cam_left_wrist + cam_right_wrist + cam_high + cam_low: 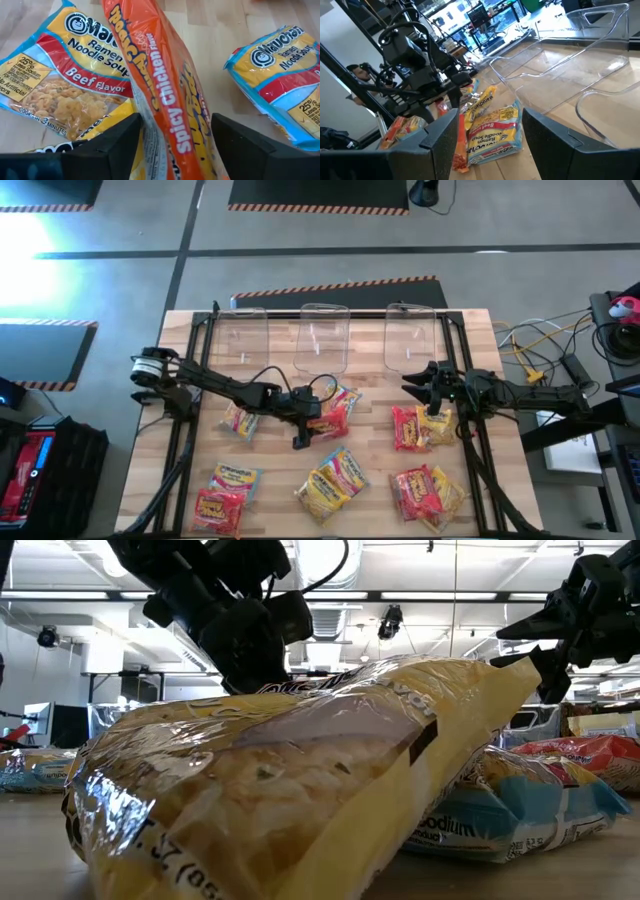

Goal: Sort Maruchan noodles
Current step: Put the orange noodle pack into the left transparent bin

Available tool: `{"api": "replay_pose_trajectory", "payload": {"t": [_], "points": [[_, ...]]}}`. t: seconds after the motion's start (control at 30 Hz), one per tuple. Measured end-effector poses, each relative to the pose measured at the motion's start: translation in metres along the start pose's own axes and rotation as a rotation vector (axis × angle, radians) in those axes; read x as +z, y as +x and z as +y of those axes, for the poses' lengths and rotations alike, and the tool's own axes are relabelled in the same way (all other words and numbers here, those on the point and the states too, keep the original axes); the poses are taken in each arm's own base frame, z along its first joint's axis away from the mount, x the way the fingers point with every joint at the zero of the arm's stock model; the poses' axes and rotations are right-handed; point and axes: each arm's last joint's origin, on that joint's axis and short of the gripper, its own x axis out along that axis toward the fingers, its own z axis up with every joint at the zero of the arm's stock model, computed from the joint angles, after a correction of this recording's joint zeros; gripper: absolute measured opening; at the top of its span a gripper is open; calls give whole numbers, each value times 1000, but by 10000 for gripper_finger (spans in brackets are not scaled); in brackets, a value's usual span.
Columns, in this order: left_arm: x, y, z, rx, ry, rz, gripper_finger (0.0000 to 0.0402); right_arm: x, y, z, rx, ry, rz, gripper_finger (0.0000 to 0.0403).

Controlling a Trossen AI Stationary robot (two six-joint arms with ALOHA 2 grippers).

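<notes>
Maruchan noodles packets lie scattered over the wooden table (pixel 180 430). My left gripper (pixel 303 430) reaches to the table's middle, and an orange Spicy Chicken packet (pixel 170 95) stands on edge between its fingers. A Beef packet (pixel 70 80) lies flat beside it, and another red and yellow packet (pixel 280 75) lies on the other side. My right gripper (pixel 420 380) waits open above the table's right side, with nothing between its fingers (pixel 440 135). My left gripper is closing on the orange Spicy Chicken packet between its two fingers, one at each flat face (pixel 150 135). The fingers (pixel 235 145) slant down from the table's left. The packet stands up on edge as a ridge between them. What its lower edge rests on is hidden.
Three clear bins (pixel 240 335), (pixel 323 335), (pixel 413 335) stand in a row at the far edge. More packets lie at the left (pixel 240 420), near left (pixel 225 490), near middle (pixel 335 480) and right (pixel 420 425). A big yellow packet (pixel 300 770) fills the low view.
</notes>
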Motion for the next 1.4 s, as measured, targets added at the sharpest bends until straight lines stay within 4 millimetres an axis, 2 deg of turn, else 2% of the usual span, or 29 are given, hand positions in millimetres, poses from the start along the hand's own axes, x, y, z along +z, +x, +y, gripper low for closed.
{"api": "replay_pose_trajectory", "payload": {"t": [0.5, 0.7, 0.93, 1.17, 1.4], "points": [[2, 0, 0, -6, -20, -7, 85, 0, 0, 0, 0, 0, 0, 208], [11, -3, -2, -7, -29, -29, 77, 0, 0, 0, 0, 0, 0, 208], [28, -15, -5, -34, -41, -87, 76, 0, 0, 0, 0, 0, 0, 208], [50, -38, -9, -34, -34, -150, 76, 0, 0, 0, 0, 0, 0, 208], [71, -76, 0, 110, 17, -120, 76, 0, 0, 0, 0, 0, 0, 208]]}}
